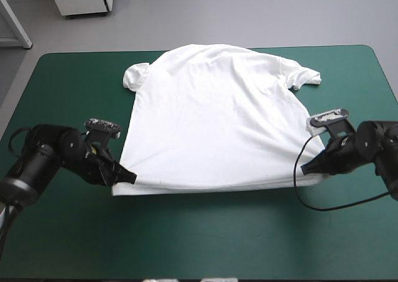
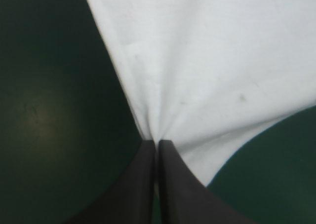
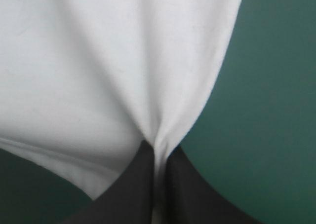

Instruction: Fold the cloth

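Note:
The white T-shirt lies spread out on the teal-green cover, collar end toward the table's far edge, its hem end held up off the cover by both grippers toward the near edge. My left gripper is shut on the T-shirt's near left hem corner. My right gripper is shut on the near right hem corner. In the left wrist view the black fingers meet on a pinch of the T-shirt, which fans out ahead of the left gripper. The right wrist view shows the same: right gripper pinching the T-shirt, folds radiating from the tips.
Both short sleeves lie out flat near the far edge. Bare teal-green cover runs between the hem and the near edge, and along both sides of the shirt.

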Robot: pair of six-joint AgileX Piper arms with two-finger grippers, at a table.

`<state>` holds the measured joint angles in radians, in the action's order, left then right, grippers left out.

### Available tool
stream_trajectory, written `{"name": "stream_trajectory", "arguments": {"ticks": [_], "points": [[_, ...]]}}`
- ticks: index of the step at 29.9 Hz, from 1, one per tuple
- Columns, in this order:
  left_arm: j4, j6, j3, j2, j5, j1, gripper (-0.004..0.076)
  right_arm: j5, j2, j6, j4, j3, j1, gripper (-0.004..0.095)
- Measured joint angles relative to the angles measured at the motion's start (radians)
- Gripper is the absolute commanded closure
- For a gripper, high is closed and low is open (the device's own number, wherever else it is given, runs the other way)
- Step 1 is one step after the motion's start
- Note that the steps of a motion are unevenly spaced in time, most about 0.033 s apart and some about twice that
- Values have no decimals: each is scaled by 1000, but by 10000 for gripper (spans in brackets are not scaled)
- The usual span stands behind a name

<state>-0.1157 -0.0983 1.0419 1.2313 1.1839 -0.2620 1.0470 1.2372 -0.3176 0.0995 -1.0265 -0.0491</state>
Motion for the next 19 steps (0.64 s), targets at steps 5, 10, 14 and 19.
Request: {"name": "stream_trajectory", "arguments": {"ticks": [5, 10, 14, 19], "points": [[0, 0, -131, -98, -9, 0, 733, 18, -107, 25, 7, 111, -2, 925], [-6, 0, -209, -112, -14, -2, 733, 82, -195, 34, 3, 203, -52, 925], [-30, 0, -257, -113, -17, -21, 733, 107, -225, 52, -10, 270, -76, 925], [-35, 0, -301, -118, -20, -42, 733, 107, -240, 59, -21, 320, -78, 925]]}}
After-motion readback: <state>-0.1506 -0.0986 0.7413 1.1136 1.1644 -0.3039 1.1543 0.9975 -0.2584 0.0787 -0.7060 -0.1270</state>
